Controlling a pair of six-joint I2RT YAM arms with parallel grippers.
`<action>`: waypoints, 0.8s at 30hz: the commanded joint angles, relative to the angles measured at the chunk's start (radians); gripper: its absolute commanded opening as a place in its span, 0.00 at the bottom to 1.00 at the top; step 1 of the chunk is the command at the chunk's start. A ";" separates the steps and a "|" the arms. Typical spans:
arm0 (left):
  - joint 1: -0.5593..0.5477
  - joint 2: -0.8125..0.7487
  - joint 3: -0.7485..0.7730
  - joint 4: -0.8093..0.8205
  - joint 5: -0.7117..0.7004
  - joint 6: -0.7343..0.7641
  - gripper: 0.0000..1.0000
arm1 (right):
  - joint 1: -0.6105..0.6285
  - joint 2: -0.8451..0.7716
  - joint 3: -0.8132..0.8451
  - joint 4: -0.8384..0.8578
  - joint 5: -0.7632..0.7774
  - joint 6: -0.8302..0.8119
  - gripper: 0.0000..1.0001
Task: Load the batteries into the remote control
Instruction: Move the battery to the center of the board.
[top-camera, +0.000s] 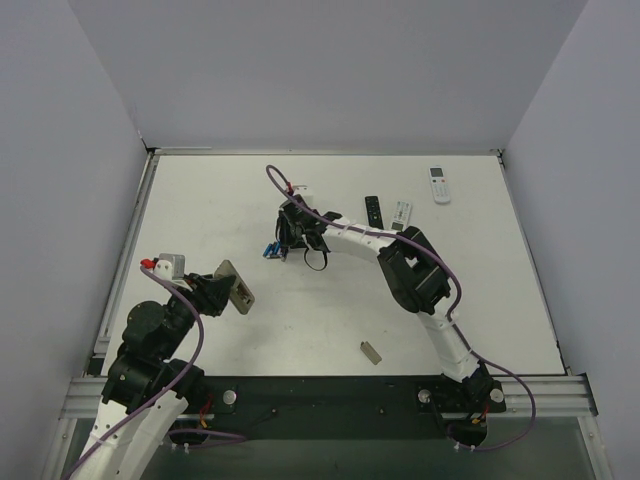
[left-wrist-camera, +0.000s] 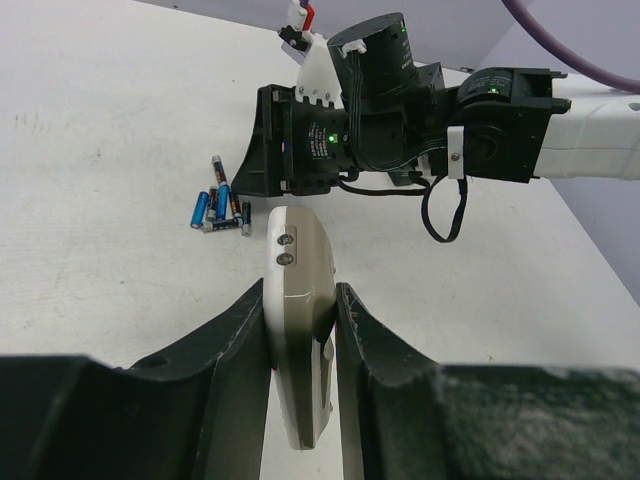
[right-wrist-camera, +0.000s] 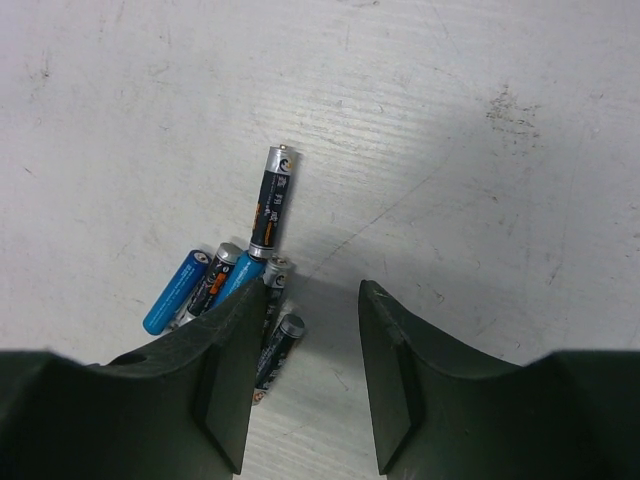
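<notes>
Blue and black batteries (right-wrist-camera: 225, 285) lie heaped at the middle of the table (top-camera: 220, 190), probably light and slick; pinch one across its middle. The right gripper (right-wrist-camera: 312, 300) hovers beside them, jaws open and empty. Near left, the left gripper (left-wrist-camera: 300, 310) clamps the remote control (left-wrist-camera: 298, 250) by its sides.

Plain greyish walls (top-camera: 330, 70) enclose a white table (top-camera: 200, 200), perhaps metal-railed at front.

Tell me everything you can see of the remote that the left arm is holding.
The remote control is small, oblong and looks like grey-tan plastic, with rounded ends and two small round marks near its far end. It sits edge-on, clamped between the fingers of the left gripper, touching nothing else, apparently raised off the table. No screen shows.
</notes>
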 joint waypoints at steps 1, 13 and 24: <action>0.003 -0.012 0.006 0.065 0.014 0.010 0.00 | 0.014 -0.017 -0.009 -0.002 0.000 0.005 0.38; 0.003 -0.013 0.005 0.068 0.019 0.008 0.00 | 0.056 -0.030 -0.077 -0.058 0.070 -0.059 0.26; 0.003 -0.013 0.003 0.073 0.025 0.008 0.00 | 0.059 -0.067 -0.163 -0.058 0.101 -0.088 0.25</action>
